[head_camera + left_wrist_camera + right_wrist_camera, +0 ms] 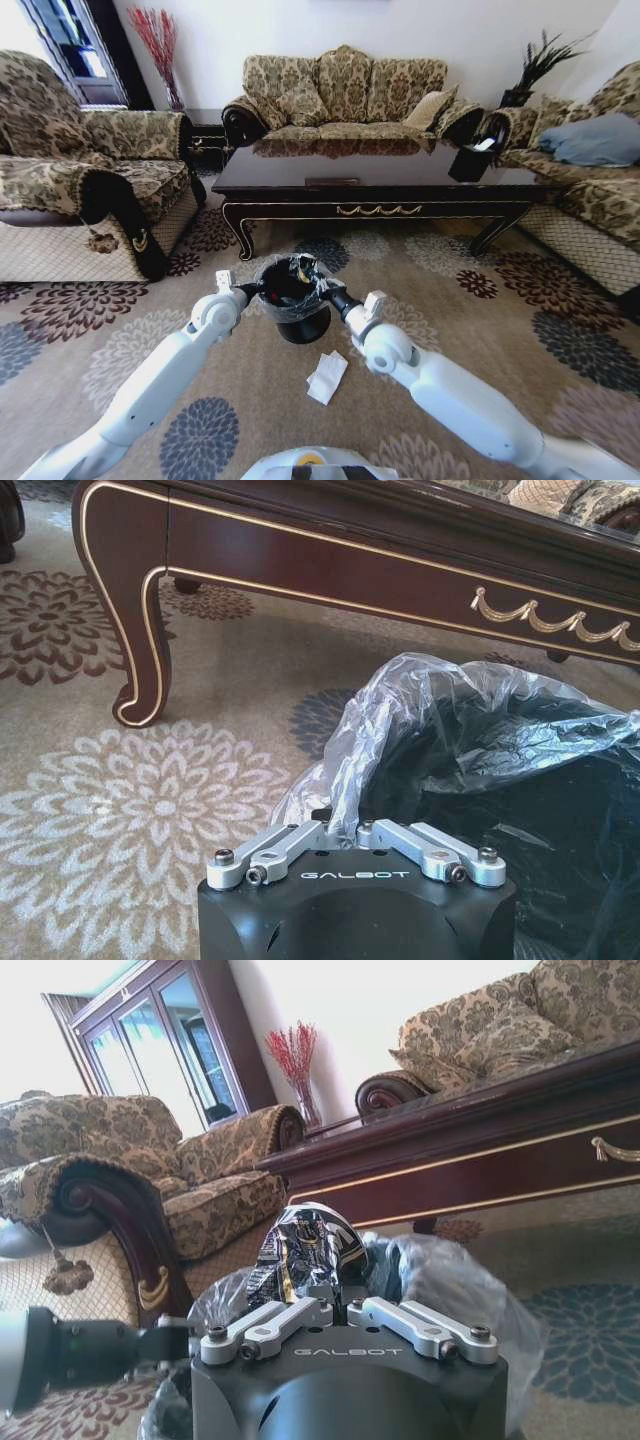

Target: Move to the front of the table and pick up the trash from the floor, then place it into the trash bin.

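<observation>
Two grippers were held at the bin (295, 300), one from each side, on the floor (480, 330) in front of the table (380, 175). The right gripper (312, 272) was positioned over the bin's mouth, clenched on a dark crumpled wrapper (310, 1245); in the right wrist view the shiny wrapper was seen pinched between the fingers (300, 1312), just above the liner (440, 1280). The left gripper (250, 290) was placed at the bin's left rim; in the left wrist view its fingers (300, 838) were drawn together with a fold of the liner (400, 720) pinched between them, so it was taken as clenched on the liner. The bin's black interior (560, 810) was seen beside that gripper. A crumpled white paper (327, 376) was left lying on the floor just in front of the bin, between the two arms and apart from both grippers. The table was stood just beyond the bin, its curved leg (140, 630) and gold scroll ornament (550, 620) visible close behind. A small black box (470, 160) was set on the table's right end. Sofas (345, 95) were arranged around the table on three sides. The left arm (70, 1355) was also caught in the right wrist view, reaching toward the bin.
</observation>
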You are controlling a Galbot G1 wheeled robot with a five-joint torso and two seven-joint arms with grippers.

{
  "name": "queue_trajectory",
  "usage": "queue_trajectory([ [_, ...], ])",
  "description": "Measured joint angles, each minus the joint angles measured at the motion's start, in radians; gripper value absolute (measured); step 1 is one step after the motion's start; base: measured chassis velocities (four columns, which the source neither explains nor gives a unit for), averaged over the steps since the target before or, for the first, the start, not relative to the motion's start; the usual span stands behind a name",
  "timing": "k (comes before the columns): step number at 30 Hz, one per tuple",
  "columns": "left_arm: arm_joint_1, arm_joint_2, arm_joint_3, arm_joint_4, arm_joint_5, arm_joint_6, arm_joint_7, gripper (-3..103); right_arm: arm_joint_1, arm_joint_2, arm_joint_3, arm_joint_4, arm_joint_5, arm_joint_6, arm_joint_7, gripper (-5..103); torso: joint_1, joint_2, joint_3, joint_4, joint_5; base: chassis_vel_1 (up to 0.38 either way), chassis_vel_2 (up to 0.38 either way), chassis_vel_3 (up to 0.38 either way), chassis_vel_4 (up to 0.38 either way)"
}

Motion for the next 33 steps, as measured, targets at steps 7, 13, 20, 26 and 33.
queue_trajectory([
  [7, 0.004, 0.004, -0.001, -0.004, -0.001, 0.000, -0.001, 4, -0.015, -0.007, 0.008, 0.001, 0.000, -0.010, -0.002, 19, 0.000, 0.000, 0.000, 0.0001, -0.0001, 0.000, 0.000, 0.000, 0.000],
  [13, 0.004, 0.007, -0.002, 0.000, 0.001, 0.000, -0.001, 4, -0.019, -0.010, 0.019, 0.007, 0.004, -0.009, -0.005, 46, 0.000, 0.000, 0.000, 0.0001, 0.0000, 0.000, 0.000, 0.000, 0.000],
  [20, 0.039, 0.058, -0.054, -0.001, 0.005, 0.000, 0.006, 4, -0.033, -0.015, 0.091, 0.018, 0.028, -0.002, 0.011, 73, 0.000, 0.000, 0.000, 0.0001, -0.0002, 0.000, 0.000, 0.000, 0.000],
  [26, 0.073, 0.129, -0.130, -0.011, -0.012, -0.002, 0.007, 4, -0.091, -0.035, 0.164, 0.018, 0.035, -0.014, 0.052, 89, 0.000, 0.000, 0.000, 0.0005, -0.0001, 0.000, 0.000, 0.000, 0.000],
  [33, 0.083, 0.188, -0.220, -0.047, -0.062, -0.004, -0.003, 4, -0.194, -0.042, 0.204, -0.023, 0.062, -0.151, 0.244, 100, 0.000, 0.000, 0.000, 0.0001, -0.0003, 0.000, 0.000, 0.000, 0.000],
])
